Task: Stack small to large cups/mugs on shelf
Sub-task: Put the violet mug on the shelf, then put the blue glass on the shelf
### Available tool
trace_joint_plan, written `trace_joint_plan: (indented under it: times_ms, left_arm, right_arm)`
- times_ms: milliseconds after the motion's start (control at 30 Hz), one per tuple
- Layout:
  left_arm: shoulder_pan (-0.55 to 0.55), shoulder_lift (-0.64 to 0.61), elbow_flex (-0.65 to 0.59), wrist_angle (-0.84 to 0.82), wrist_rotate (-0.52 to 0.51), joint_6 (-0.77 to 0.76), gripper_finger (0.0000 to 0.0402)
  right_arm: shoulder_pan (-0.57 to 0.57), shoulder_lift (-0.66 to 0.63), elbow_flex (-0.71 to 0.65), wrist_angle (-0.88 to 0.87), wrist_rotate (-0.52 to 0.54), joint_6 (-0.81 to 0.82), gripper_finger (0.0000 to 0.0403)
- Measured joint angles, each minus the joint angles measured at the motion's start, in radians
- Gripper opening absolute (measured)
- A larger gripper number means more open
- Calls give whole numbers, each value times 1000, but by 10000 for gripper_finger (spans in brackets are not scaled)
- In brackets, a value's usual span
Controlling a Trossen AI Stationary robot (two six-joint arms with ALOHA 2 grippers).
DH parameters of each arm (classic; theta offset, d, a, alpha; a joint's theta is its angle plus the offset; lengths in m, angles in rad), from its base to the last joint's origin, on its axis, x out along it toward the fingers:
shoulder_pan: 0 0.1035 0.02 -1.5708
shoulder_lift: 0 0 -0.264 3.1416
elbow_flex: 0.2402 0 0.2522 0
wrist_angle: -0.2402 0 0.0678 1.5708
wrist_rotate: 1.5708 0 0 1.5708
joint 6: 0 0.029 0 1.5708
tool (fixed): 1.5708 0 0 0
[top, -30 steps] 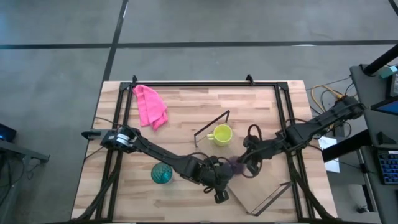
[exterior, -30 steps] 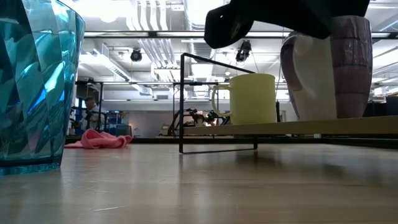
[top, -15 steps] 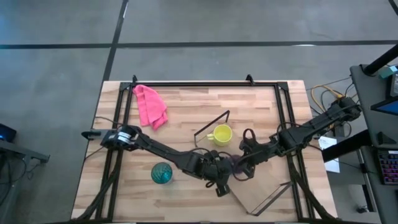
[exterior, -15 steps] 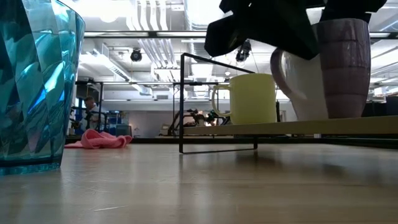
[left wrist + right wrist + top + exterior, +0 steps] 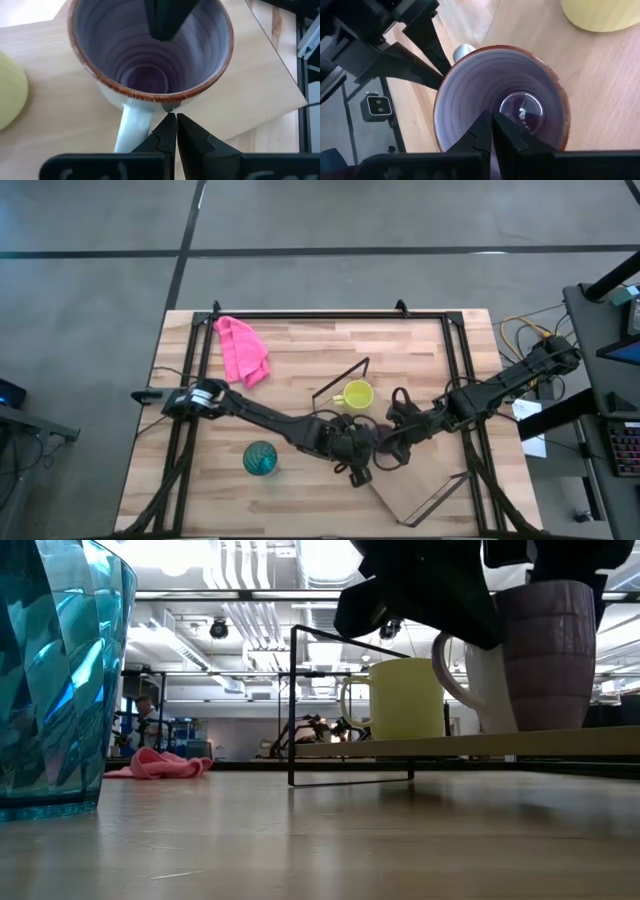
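Purple mug [image 5: 150, 55]: seemingly no writing.

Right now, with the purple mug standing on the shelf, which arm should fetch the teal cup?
Probably left. The teal cup stands on the table on the left arm's side, close beside its forearm. The left gripper is shut outside the purple mug. The right gripper would have to cross the left arm.

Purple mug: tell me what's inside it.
The purple mug on the shelf holds no cup; its ribbed bottom shows bare. The right gripper is shut over the mug's opening. The left gripper is shut beside the handle.
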Motion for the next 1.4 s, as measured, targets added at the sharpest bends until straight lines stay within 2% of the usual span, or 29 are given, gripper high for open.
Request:
trace_joint_plan:
  times_ms: [533,733,867,1067,1200,1400]
  left_arm:
    - [-5,0,28,24,10,0,0]
    - [-31,-32,51,15,11,-3,0]
    - [-54,-82,49,-27,16,-5,0]
    - [-81,-173,48,-91,115,-11,0]
    - [-98,-229,48,-145,122,-12,1]
    - [-99,-278,48,-336,181,-88,42]
  right_arm:
    - [0,-15,26,-25,8,-9,9]
    - [0,-27,164,-223,11,-59,9]
    - [4,-27,261,-340,12,-80,8]
    - [18,-27,370,-346,1,-116,9]
    - [23,-27,421,-351,0,-148,9]
    - [22,-27,449,-354,-24,-177,9]
